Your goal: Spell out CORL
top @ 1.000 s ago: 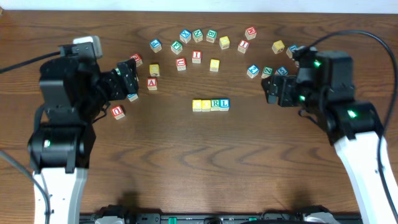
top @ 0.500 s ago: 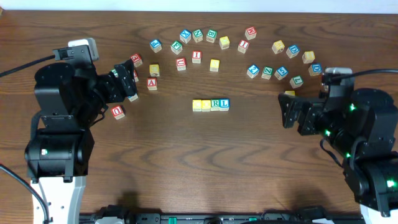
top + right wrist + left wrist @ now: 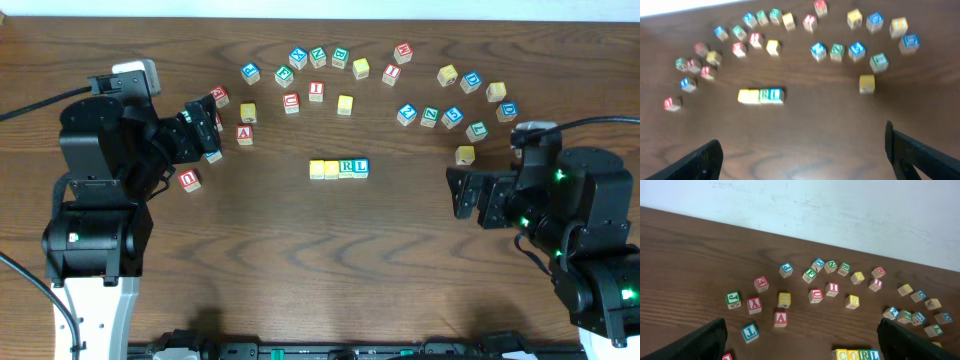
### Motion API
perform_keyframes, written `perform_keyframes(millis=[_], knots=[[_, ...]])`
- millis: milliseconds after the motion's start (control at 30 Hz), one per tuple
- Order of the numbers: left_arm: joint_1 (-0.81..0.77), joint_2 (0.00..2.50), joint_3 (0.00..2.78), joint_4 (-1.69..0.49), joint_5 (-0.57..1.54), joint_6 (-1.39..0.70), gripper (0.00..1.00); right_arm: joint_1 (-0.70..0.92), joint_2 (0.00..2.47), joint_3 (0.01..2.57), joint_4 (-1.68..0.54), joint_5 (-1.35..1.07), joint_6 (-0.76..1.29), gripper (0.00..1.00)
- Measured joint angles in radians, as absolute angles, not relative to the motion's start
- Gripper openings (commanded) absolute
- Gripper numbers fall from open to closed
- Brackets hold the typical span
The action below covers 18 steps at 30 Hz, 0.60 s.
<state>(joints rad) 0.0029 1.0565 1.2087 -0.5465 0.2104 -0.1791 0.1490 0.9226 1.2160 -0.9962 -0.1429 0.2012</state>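
A row of four letter blocks reading C, O, R, L [image 3: 339, 168] lies at the table's middle; it also shows in the left wrist view [image 3: 855, 355] and, blurred, in the right wrist view [image 3: 760, 95]. The first two blocks are yellow, the R is green and the L is blue. My left gripper [image 3: 210, 130] is open and empty, left of the row, among loose blocks. My right gripper [image 3: 468, 195] is open and empty, to the right of the row and a little nearer the front of the table.
Many loose letter blocks lie in an arc across the far half of the table [image 3: 316, 90]. A yellow block [image 3: 465, 155] lies just beyond my right gripper. A red A block [image 3: 244, 134] and a red block [image 3: 189, 179] lie near my left gripper.
My right arm has drawn back from the far right blocks toward the front right. My left arm has barely moved. The row of four blocks has not moved.
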Motion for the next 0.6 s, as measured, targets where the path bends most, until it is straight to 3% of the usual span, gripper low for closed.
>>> perform_keyframes(millis=[267, 600], knots=[[0.003, 1.057, 1.209, -0.548, 0.21, -0.179, 0.95, 0.147, 0.868, 1.142, -0.788, -0.139, 0.18, 0.99], [0.003, 1.058, 1.209, -0.549, 0.21, -0.179, 0.95, 0.026, 0.352, 0.585, -0.35, -0.159, 0.146, 0.99]])
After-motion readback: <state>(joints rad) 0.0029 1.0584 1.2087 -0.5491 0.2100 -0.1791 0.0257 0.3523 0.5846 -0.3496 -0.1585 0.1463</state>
